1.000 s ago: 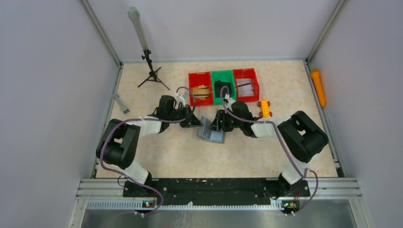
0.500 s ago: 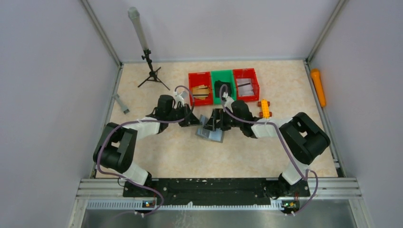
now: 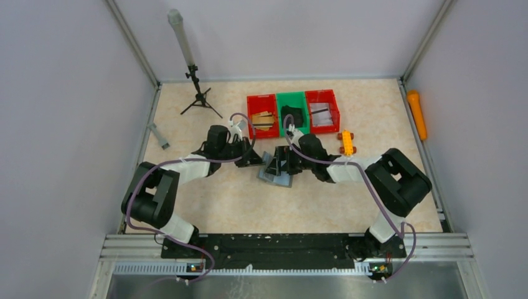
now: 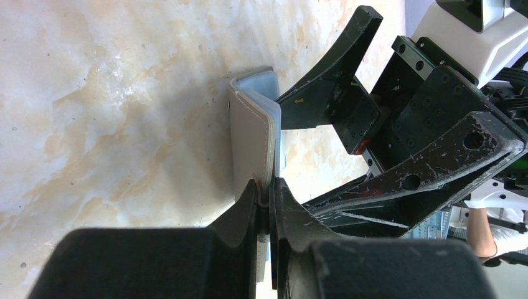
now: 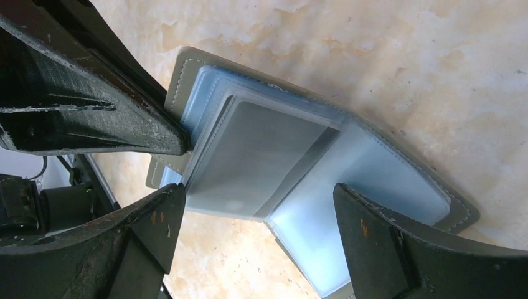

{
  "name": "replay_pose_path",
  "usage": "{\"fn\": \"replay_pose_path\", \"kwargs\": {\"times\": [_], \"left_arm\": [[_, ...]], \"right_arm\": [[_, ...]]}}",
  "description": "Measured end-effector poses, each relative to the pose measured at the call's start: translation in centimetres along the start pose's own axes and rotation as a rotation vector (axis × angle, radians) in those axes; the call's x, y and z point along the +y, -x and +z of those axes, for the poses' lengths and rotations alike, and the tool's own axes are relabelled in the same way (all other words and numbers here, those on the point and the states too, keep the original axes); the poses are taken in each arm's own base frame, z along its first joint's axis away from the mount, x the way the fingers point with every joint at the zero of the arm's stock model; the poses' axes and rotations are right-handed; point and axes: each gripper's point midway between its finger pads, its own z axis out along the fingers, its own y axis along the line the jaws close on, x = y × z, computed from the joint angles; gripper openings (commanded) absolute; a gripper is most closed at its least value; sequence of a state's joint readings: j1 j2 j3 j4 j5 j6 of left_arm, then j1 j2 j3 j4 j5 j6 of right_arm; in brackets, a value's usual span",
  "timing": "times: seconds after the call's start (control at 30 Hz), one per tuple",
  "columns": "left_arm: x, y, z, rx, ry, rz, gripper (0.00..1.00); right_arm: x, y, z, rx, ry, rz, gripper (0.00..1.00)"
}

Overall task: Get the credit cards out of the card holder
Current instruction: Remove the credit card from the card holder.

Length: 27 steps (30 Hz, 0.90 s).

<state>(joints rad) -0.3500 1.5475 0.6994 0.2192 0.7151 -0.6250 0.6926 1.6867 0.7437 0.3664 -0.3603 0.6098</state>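
Observation:
The grey card holder (image 3: 274, 170) lies partly unfolded on the table between both arms. My left gripper (image 4: 269, 194) is shut on one grey flap (image 4: 252, 143) and holds it upright. In the right wrist view the card holder (image 5: 398, 180) shows its shiny blue pockets, and a flat grey card (image 5: 268, 156) sits in the raised pocket. My right gripper (image 5: 258, 221) stands open, its fingers straddling the fold and touching nothing. In the top view the right gripper (image 3: 281, 163) is at the holder's right side and the left gripper (image 3: 256, 159) at its left.
Red (image 3: 262, 116), green (image 3: 292, 112) and red (image 3: 322, 111) bins stand in a row just behind the grippers. An orange toy block (image 3: 346, 142) lies to the right, a small tripod (image 3: 199, 96) at back left, a grey tool (image 3: 159, 136) by the left wall.
My right gripper has opened wide and slid a little left over the holder. The left gripper keeps its grip on the flap and has barely moved.

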Motion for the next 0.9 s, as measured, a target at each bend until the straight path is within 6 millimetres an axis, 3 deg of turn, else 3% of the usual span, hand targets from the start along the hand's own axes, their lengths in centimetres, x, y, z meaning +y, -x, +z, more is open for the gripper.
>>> {"fn": "replay_pose_path", "kwargs": {"times": [0.2, 0.4, 0.77, 0.8, 0.9], "left_arm": [[-0.1, 0.0, 0.1, -0.003, 0.001, 0.009, 0.02], [0.5, 0.1, 0.0, -0.02, 0.053, 0.015, 0.03], [0.6, 0.5, -0.6, -0.046, 0.093, 0.029, 0.04], [0.6, 0.5, -0.6, -0.046, 0.093, 0.029, 0.04], [0.7, 0.5, -0.6, -0.048, 0.097, 0.03, 0.04]], "right_arm": [[0.1, 0.1, 0.1, 0.0, -0.007, -0.008, 0.85], [-1.2, 0.4, 0.1, -0.01, -0.09, -0.01, 0.78], [-3.2, 1.5, -0.2, -0.054, -0.218, -0.023, 0.8], [-3.3, 1.6, -0.3, -0.057, -0.221, -0.026, 0.78], [-3.1, 1.9, -0.6, -0.07, -0.225, -0.033, 0.6]]}}
